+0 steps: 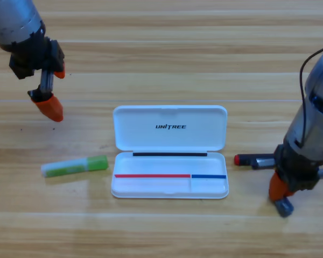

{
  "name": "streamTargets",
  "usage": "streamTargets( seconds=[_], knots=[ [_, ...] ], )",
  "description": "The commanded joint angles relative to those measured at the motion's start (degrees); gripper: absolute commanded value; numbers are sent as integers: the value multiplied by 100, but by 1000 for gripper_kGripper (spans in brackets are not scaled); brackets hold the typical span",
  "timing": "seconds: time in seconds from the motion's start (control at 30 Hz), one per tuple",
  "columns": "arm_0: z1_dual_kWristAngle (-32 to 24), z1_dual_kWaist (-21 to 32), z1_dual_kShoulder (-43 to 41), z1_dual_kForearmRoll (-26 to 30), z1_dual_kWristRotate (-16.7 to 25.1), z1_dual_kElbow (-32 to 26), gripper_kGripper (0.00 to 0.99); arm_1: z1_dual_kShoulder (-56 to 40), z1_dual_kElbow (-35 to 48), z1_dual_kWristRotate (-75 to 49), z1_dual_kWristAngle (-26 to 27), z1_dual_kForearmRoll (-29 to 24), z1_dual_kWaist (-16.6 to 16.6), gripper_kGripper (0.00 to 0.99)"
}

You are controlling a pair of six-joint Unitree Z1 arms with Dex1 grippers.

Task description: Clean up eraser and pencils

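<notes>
The light green pencil (pixel 75 166) lies flat on the table, left of the open white case (pixel 169 189). To the case's right lies the black pencil (pixel 254 160), red end toward the case, its far end hidden behind my right arm. My right gripper (pixel 281 198) points down just below that pencil. The dark grey eraser (pixel 284 207) shows at the tip of its orange jaw, and I cannot tell whether it is gripped. My left gripper (pixel 55 88) hangs open at the upper left, above and apart from the green pencil, nothing between its fingers.
The case's lid (pixel 169 128) lies folded back toward the far side, marked UNITREE. The right arm's grey body (pixel 315 123) and its cable stand tall at the right edge. Bare wooden table lies in front of the case.
</notes>
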Motion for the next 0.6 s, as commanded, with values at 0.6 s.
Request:
streamTargets(
  seconds=[0.6],
  knots=[
    [-15,120,623,-497,-245,724,962,834,-2124,-5989,370,1336,780,0]
  ],
)
